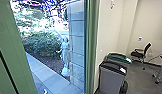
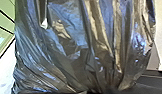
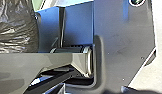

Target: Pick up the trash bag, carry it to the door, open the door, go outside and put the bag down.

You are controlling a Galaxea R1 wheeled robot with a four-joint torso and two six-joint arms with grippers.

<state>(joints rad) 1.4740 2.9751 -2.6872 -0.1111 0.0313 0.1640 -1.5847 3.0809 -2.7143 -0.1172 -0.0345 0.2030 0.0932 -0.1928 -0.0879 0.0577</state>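
The shiny dark trash bag [image 2: 82,47] looms close in the left wrist view. Its folds draw together at my left gripper [image 2: 102,90], which is shut on the gathered plastic. In the right wrist view, part of the trash bag [image 3: 15,27] hangs beside the robot's body. How my right gripper stands cannot be told. In the head view, a green door panel [image 1: 15,47] rises at the left and a green frame post [image 1: 91,47] stands near the middle, with the outdoors between them.
Outside are a paved path [image 1: 48,75], a bush [image 1: 42,45] and a block wall [image 1: 76,42]. A pale upright figure, possibly a person, shows by that wall. Indoors at right stand a black-topped grey bin [image 1: 112,77], a green-topped bin [image 1: 119,58] and a black chair [image 1: 140,53].
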